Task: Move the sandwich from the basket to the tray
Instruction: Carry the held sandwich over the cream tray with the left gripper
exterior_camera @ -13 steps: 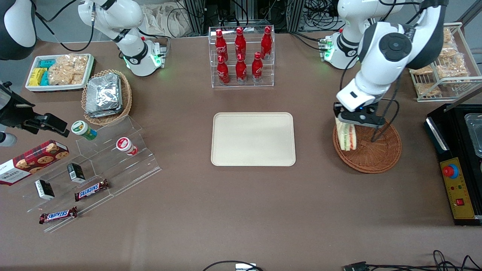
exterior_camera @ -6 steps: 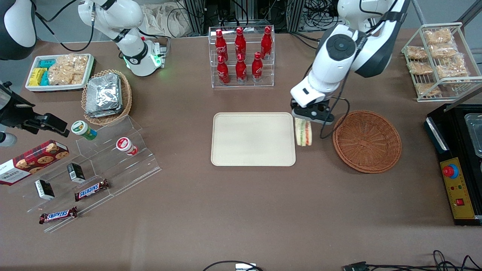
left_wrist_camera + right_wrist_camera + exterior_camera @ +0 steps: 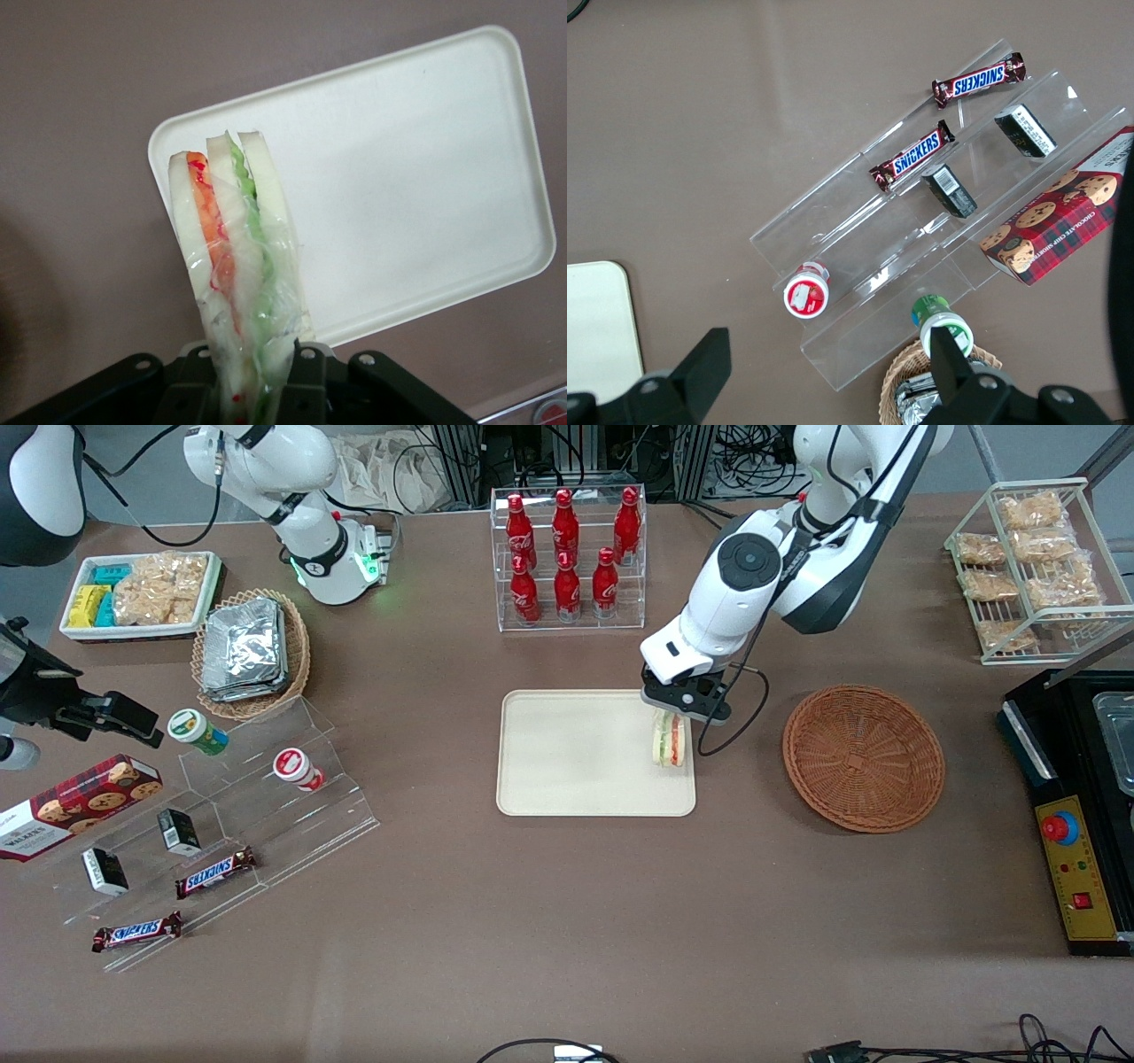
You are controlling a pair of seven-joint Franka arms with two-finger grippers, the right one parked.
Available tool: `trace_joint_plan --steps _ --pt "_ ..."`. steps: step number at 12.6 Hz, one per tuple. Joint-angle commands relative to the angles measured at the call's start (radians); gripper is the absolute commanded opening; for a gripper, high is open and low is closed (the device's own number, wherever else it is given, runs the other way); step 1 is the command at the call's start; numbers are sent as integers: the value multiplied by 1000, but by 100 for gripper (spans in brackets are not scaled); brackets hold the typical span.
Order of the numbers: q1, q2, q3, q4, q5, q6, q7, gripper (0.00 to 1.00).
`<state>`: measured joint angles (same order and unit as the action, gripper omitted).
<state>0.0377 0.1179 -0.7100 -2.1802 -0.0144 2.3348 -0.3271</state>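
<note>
Two chocolate bars (image 3: 981,81) (image 3: 913,156) on the clear plastic steps (image 3: 921,221) are showing "SNICKERS" in blue letters. A red plaid cookie box (image 3: 75,802) at the parked arm's end of the table is showing pictures of cookies. No other text is reading clearly.

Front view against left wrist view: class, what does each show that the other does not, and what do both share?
Only the front view shows the basket, with nothing in it, the rack of red bottles and the working arm above the tray's edge nearest the basket. Only the left wrist view shows the sandwich's separate bread slices and its orange, red and green layers under clear wrap, close up. Both show the tool shut on the sandwich, held on edge over the tray.
</note>
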Motion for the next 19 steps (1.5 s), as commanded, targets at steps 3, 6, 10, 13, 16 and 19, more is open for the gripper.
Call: trace_joint_plan --steps 3,6,10,13,16,19 --pt "-35 147 1 17 152 70 -134 17" --pt "-42 230 0 23 311 113 -284 16" --pt "-58 308 1 31 442 138 -384 16" --pt "-79 348 4 33 511 138 -443 16" --pt "-79 382 4 34 605 138 -513 20" --pt "-78 387 6 43 616 138 -529 92"
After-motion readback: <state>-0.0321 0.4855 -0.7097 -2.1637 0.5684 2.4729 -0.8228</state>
